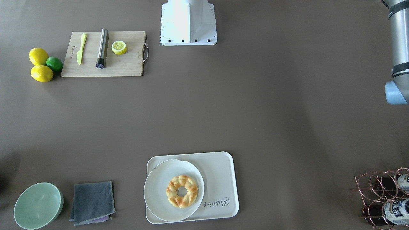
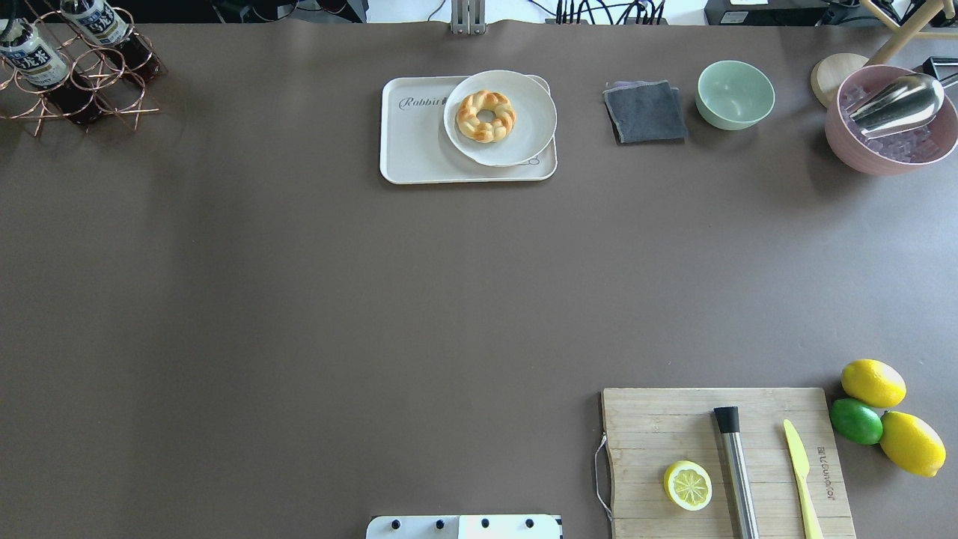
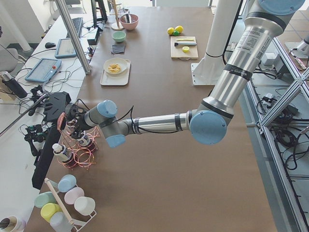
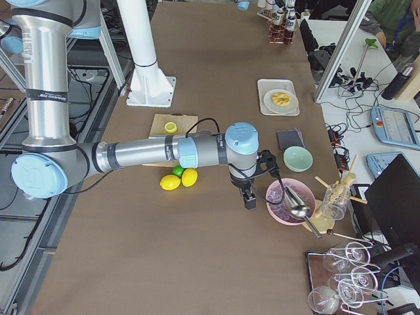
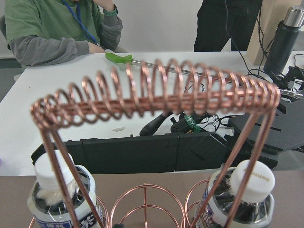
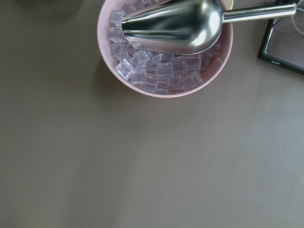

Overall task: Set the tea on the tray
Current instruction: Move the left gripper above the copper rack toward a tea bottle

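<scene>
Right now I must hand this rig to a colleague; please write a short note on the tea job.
Left claw: at the copper rack, partly open.
Right claw: beside the pink ice bowl, open.
A tea bottle and a second bottle sit in the rack.
The tray holds a plate with a bread ring; its lettered end is free.
Done: nothing. To do: grasp tea, carry, set on tray.

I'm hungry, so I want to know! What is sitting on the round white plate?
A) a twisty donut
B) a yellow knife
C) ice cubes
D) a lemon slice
A: the plate on the tray holds a golden twisty donut and nothing else.
</scene>
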Controlling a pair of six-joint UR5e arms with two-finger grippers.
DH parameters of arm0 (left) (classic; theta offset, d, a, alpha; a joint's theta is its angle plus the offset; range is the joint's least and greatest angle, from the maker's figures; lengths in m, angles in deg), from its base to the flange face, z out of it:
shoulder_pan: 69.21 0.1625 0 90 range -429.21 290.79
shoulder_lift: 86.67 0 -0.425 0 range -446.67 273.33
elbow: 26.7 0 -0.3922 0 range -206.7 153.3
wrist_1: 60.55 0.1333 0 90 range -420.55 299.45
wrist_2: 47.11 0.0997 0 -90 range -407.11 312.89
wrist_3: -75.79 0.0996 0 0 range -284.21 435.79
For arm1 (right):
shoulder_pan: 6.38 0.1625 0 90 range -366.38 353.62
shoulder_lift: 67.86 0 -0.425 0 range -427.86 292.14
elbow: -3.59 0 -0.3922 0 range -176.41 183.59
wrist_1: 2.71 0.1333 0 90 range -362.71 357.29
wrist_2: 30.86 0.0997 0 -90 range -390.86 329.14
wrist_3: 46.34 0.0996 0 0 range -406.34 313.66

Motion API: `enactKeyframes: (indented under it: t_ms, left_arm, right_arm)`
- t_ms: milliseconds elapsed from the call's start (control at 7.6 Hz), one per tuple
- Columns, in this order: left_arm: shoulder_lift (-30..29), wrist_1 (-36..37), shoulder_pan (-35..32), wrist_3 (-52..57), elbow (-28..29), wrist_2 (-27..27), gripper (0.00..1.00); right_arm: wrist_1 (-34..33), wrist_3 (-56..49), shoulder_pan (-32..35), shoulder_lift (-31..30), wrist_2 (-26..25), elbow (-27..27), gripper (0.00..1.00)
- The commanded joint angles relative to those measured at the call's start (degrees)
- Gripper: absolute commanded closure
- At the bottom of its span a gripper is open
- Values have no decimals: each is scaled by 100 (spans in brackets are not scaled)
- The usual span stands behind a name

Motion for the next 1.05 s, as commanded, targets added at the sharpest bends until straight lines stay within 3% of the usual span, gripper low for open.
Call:
enactKeyframes:
  t_ms: [0, 921]
  left_arm:
    - [27, -54, 23, -4, 5, 0, 33]
    - [79, -89, 23, -4, 5, -18, 43]
  right_arm:
    - [0, -9, 0, 2, -6, -2, 0]
    - [0, 0, 0, 2, 3, 7, 0]
